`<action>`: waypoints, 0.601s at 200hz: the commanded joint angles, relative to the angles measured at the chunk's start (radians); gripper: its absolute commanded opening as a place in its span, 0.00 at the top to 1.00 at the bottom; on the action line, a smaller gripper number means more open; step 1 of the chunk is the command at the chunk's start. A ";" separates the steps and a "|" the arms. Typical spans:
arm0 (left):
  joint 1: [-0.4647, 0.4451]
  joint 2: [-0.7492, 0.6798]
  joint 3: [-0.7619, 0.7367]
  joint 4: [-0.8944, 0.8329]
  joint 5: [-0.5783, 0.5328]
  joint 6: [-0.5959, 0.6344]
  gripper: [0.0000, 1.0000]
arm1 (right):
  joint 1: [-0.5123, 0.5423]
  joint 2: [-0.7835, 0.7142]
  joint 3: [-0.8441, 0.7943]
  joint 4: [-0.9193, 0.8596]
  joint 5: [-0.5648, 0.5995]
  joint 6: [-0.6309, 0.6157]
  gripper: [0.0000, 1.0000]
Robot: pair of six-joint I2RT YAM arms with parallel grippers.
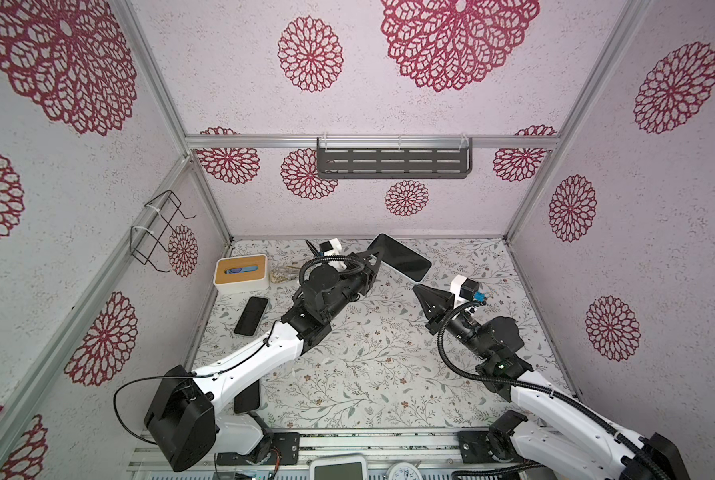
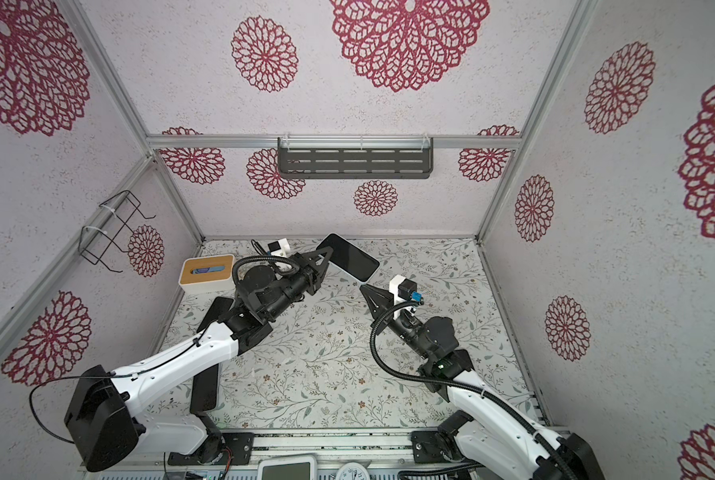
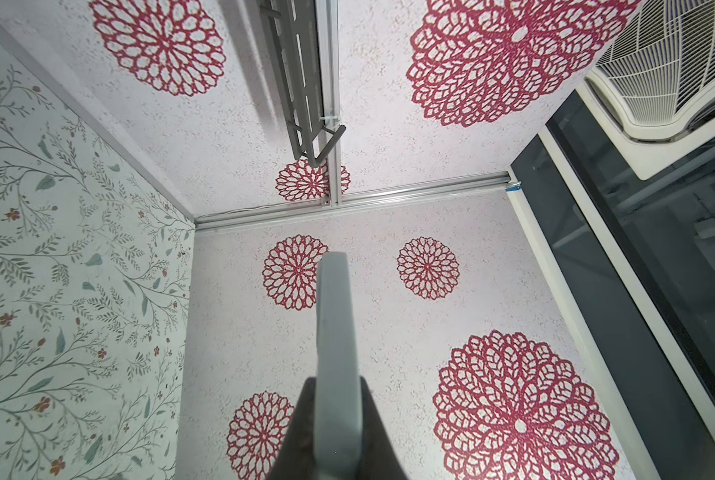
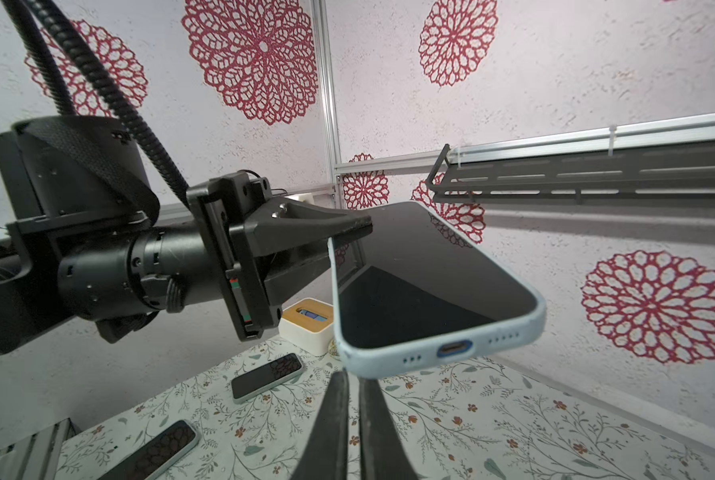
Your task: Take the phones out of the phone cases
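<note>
Here the left gripper [image 1: 371, 255] is pinching the phone [image 1: 401, 257] by one long edge, its jaws pressed onto it. It is holding the phone in the air above the table [image 1: 368, 365], screen up and slightly tilted. The phone is sitting fully inside its pale blue case [image 4: 405, 358] and sticking out from those jaws toward the right gripper [image 4: 352, 381]. That gripper is hovering just off the charging-port end without touching it, jaws slightly apart and gripping nothing.
</note>
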 commanded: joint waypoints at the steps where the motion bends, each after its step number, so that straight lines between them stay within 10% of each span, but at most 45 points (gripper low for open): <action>1: 0.015 -0.029 -0.013 0.074 0.011 0.014 1.00 | -0.005 -0.040 0.015 0.066 0.016 -0.002 0.72; 34: 0.019 -0.025 -0.029 0.152 0.013 0.035 1.00 | -0.005 -0.038 -0.034 0.166 -0.001 0.110 0.43; 120: 0.001 -0.007 -0.105 0.364 -0.023 0.037 1.00 | -0.005 0.040 -0.007 0.292 -0.016 0.246 0.48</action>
